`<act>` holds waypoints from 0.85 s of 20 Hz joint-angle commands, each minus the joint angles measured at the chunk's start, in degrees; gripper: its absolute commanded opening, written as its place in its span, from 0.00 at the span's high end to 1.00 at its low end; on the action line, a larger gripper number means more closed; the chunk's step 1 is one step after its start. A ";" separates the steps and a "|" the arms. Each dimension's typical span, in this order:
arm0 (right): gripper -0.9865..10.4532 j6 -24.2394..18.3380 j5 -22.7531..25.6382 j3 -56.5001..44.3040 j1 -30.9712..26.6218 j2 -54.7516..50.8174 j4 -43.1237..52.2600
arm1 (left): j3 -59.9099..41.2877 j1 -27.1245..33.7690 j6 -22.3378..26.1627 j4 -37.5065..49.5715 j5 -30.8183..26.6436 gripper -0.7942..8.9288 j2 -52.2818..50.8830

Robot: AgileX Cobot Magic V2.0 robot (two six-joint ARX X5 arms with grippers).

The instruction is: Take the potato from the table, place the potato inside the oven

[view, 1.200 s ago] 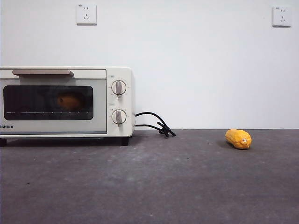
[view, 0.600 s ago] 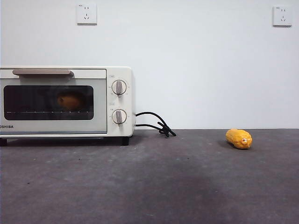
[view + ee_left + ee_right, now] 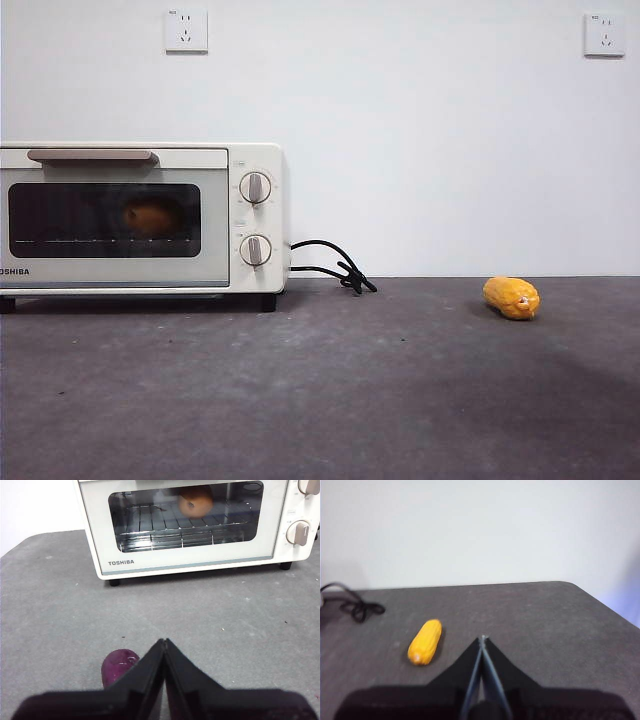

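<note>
The round orange-brown potato (image 3: 150, 217) lies on the wire rack inside the cream-white oven (image 3: 245, 280), behind its closed dark glass door. The left wrist view shows the same potato (image 3: 195, 501) through the glass of the oven (image 3: 190, 560). My left gripper (image 3: 164, 642) is shut and holds nothing, hovering over the grey table (image 3: 225, 610) well in front of the oven door. Far from the oven, my right gripper (image 3: 482, 639) is shut too, over the table (image 3: 545, 620). Neither gripper shows in the front view.
A yellow-orange corn-like piece (image 3: 511, 297) lies on the table at the right, and shows near my right gripper as the corn piece (image 3: 425, 641). A purple rounded object (image 3: 118, 664) sits just beside my left jaws. The black cord (image 3: 335, 268) coils beside the oven.
</note>
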 commanded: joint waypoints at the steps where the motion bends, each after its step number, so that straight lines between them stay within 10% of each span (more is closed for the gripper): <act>1: 0.91 -4.74 -0.39 -0.94 0.61 -1.81 -4.13 | -0.57 0.02 -0.59 0.48 -0.02 0.92 0.02; 17: 0.91 -4.57 1.68 -5.03 4.98 -5.40 -11.32 | -0.57 0.02 -0.59 0.48 0.00 0.92 0.96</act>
